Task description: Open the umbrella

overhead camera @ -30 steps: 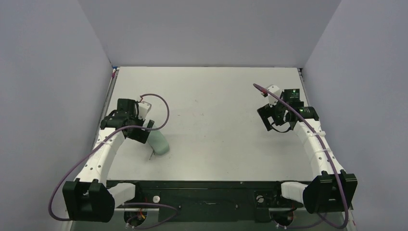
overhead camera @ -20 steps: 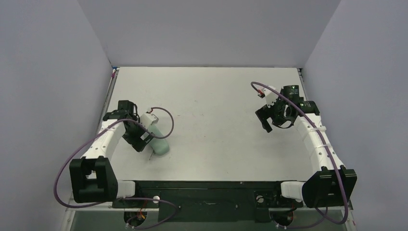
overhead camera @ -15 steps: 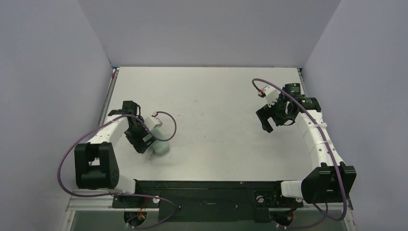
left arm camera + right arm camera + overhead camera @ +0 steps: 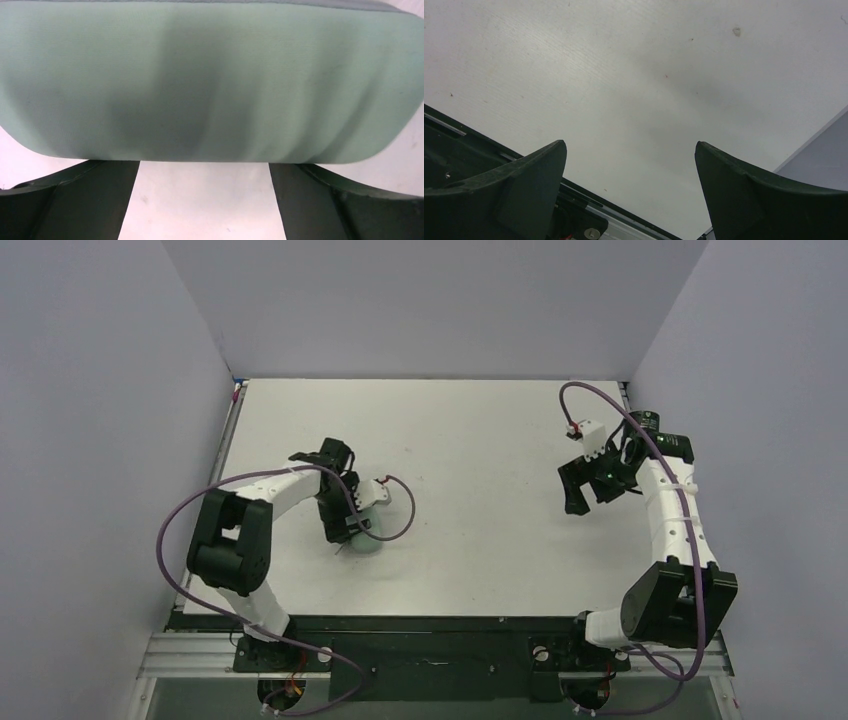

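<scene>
Left fingers (image 4: pixel 75 200) wide, pushing pale green folded fabric umbrella (image 4: pixel 210 85), surface (image 4: pixel 480 440) eight o'clock; right fingers (image 4: pixel 764 200) wide, empty, three o'clock.

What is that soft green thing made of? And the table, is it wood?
The umbrella looks like thin cloth: matte pale green, with soft folds and wrinkles. The table looks like a hard, smooth board, maybe painted or plastic-coated: flat off-white with faint lines, small specks and scuffs. No wood grain shows, so I can't say what is underneath.

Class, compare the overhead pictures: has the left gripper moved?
Yes. The left gripper has swung rightward, away from the table's left edge toward its middle.
</scene>
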`<state>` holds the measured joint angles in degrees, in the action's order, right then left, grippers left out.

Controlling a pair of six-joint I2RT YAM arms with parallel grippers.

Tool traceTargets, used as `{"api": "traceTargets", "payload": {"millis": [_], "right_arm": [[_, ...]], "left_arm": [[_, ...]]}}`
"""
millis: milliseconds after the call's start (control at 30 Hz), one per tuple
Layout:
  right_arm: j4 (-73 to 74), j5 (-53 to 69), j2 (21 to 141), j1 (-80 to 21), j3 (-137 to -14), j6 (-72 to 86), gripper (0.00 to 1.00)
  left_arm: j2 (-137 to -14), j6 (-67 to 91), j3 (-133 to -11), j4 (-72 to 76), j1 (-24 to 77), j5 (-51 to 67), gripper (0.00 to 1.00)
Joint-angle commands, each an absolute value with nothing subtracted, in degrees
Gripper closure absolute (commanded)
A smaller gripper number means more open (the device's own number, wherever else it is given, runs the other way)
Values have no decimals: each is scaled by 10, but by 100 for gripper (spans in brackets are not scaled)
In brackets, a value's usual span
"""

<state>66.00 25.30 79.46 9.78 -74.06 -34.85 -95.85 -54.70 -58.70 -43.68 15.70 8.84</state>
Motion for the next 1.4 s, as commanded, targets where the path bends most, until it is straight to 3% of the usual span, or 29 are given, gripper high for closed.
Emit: {"api": "traceTargets", "payload": {"millis": [0, 367, 567, 833, 967, 1233, 1367], "right_arm": [[690, 282, 783, 121, -756, -383, 4], [708, 260, 711, 148, -701, -435, 5], [710, 271, 695, 147, -695, -437, 6], [580, 313, 723, 90, -714, -172, 12], [512, 328, 743, 34, -701, -64, 13], [353, 356, 797, -77, -636, 128, 12], [295, 365, 829, -112, -609, 186, 12]], "left_arm": [[-1017, -562, -676, -410, 221, 152, 2], [-1190, -580, -913, -438, 364, 191, 0], [-1208, -512, -974, -423, 388, 229, 0], [-1010, -316, -805, -228, 252, 318, 3], [-875, -306, -678, -187, 215, 349, 3], [-678, -229, -411, -45, 277, 393, 0], [-678, -160, -367, 26, 336, 356, 9]]}}
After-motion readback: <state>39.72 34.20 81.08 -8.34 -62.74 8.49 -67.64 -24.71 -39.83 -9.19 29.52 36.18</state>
